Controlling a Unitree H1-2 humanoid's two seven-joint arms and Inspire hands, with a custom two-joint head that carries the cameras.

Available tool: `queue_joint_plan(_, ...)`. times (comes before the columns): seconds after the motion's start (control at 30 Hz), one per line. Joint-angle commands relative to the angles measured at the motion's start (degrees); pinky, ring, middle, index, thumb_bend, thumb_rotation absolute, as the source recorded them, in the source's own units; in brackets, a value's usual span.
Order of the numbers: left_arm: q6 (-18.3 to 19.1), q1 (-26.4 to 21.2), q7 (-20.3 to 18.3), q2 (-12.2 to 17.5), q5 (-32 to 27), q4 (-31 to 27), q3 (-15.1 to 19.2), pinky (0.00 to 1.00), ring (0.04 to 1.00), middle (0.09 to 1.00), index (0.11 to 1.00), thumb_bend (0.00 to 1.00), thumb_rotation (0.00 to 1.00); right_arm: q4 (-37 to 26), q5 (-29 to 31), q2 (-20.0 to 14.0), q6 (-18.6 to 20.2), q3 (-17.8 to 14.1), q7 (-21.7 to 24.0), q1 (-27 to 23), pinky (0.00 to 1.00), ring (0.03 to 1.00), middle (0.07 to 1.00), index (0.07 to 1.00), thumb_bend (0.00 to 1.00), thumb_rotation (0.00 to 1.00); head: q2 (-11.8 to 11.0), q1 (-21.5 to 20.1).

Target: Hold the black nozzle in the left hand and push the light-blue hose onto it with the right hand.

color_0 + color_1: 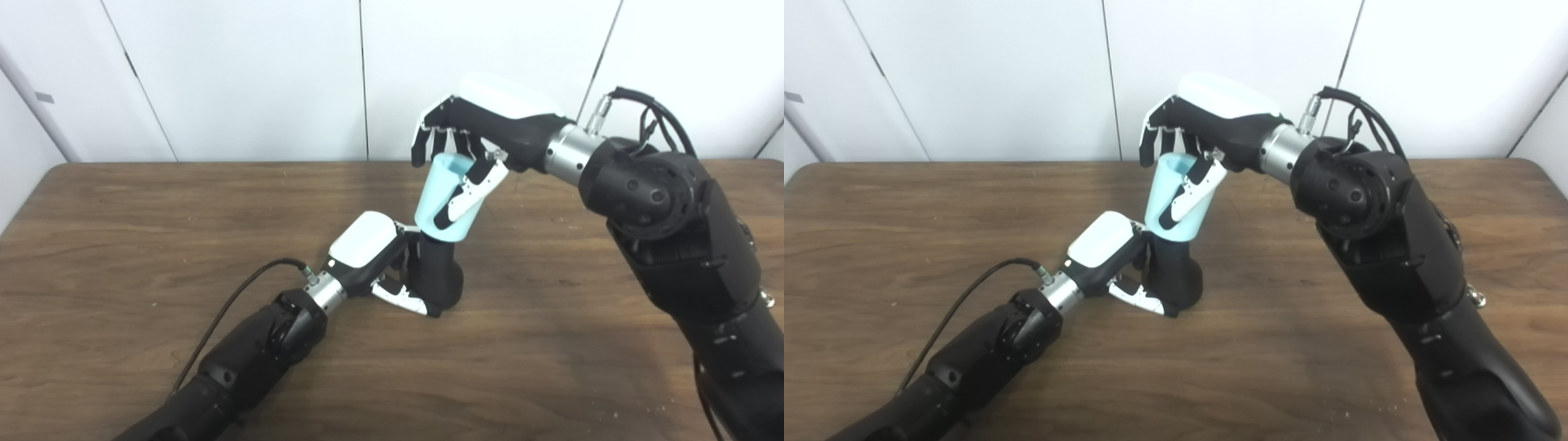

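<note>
Light-blue hose (446, 199) between right hand (484, 131) fingers (468, 193), atop black nozzle (438, 269)

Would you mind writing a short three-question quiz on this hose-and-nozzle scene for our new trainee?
1. True or false: the black nozzle stands on the table, gripped by the left hand.
2. Which hand holds the light-blue hose?
A. left hand
B. right hand
C. neither
3. Fill in: the hose's lower end sits over the nozzle's ____ end.

Key
1. True: its base rests on the wood, and the left hand wraps it from the side.
2. B: the thumb lies across the hose's front, the fingers curl at its open rim.
3. Top: the hose is tilted, and the nozzle comes out from under it.
</note>
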Motion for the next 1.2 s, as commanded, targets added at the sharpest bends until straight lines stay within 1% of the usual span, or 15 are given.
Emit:
queue_joint_plan(0.0,2.14,8.56,-8.76,0.27,3.06,3.96,-4.37,0.24,0.297,0.325,0.313,0.64,0.41,-1.58,-1.19,-0.39,0.45,-0.5,-0.49,-2.36,0.18,0.275,0.416,0.519,0.52,0.0,0.18,0.2)
queue_joint_plan(0.1,2.23,8.73,-8.78,0.42,3.0,3.59,-4.35,0.24,0.298,0.325,0.301,0.64,0.41,-1.34,-2.25,-0.6,1.15,0.18,0.39,-2.41,0.17,0.252,0.401,0.515,0.52,0.0,0.24,0.11)
queue_joint_plan(0.2,2.2,8.76,-8.63,0.37,3.1,3.74,-4.41,0.24,0.298,0.325,0.301,0.64,0.41,-1.23,-3.1,-0.48,1.44,0.2,1.28,-2.42,0.16,0.235,0.393,0.51,0.52,0.0,0.32,0.06)
queue_joint_plan(0.3,2.23,8.74,-8.67,0.34,3.15,3.71,-4.45,0.24,0.298,0.319,0.298,0.64,0.41,-1.18,-3.9,-0.03,1.55,-0.17,2.31,-2.2,0.16,0.244,0.401,0.514,0.52,0.0,0.37,0.15)
queue_joint_plan(0.4,2.25,8.72,-8.78,0.28,3.1,3.63,-4.47,0.24,0.298,0.317,0.296,0.64,0.41,-1.1,-4.6,0.59,1.57,-0.5,3.14,-1.57,0.18,0.275,0.419,0.518,0.52,0.0,0.41,0.23)
queue_joint_plan(0.47,2.21,8.69,-8.83,0.28,3.07,3.66,-4.48,0.24,0.299,0.324,0.314,0.64,0.41,-1.04,-4.89,0.96,1.57,-0.56,3.33,-1.06,0.19,0.284,0.422,0.519,0.52,0.0,0.4,0.2)
queue_joint_plan(0.6,2.21,8.69,-9.06,0.41,2.93,3.58,-4.45,0.24,0.302,0.33,0.326,0.64,0.41,-0.66,-4.92,1.45,1.54,-0.61,3.29,-0.55,0.2,0.294,0.426,0.519,0.52,0.0,0.4,0.19)
queue_joint_plan(0.73,2.29,8.73,-9.17,0.43,2.9,3.46,-4.46,0.24,0.301,0.33,0.312,0.64,0.41,-0.15,-4.43,1.65,1.5,-0.85,3.01,-0.62,0.2,0.292,0.419,0.518,0.52,0.0,0.4,0.19)
queue_joint_plan(0.8,2.26,8.77,-9.18,0.4,2.84,3.42,-4.45,0.24,0.301,0.33,0.324,0.64,0.41,-0.17,-4.27,1.69,1.47,-0.98,2.84,-0.82,0.2,0.289,0.416,0.518,0.52,0.0,0.51,0.2)
queue_joint_plan(0.97,2.25,8.78,-9.14,0.23,2.81,3.7,-4.46,0.24,0.301,0.33,0.337,0.64,0.41,-0.84,-4.26,1.78,1.12,-1.33,1.52,-1.34,0.2,0.287,0.419,0.518,0.52,0.0,0.54,0.26)
queue_joint_plan(1.07,2.35,8.78,-9.1,0.17,2.85,3.7,-4.45,0.24,0.302,0.331,0.34,0.64,0.41,-1.6,-3.84,2.4,0.16,-2.03,-0.42,-0.9,0.19,0.293,0.431,0.518,0.52,0.0,0.56,0.38)
queue_joint_plan(1.17,2.44,8.78,-9.35,0.27,2.83,3.46,-4.48,0.24,0.302,0.332,0.338,0.64,0.41,-1.55,-2.76,3.79,-2.26,-3.22,-4.25,0.55,0.18,0.273,0.417,0.521,0.52,0.0,0.54,0.43)
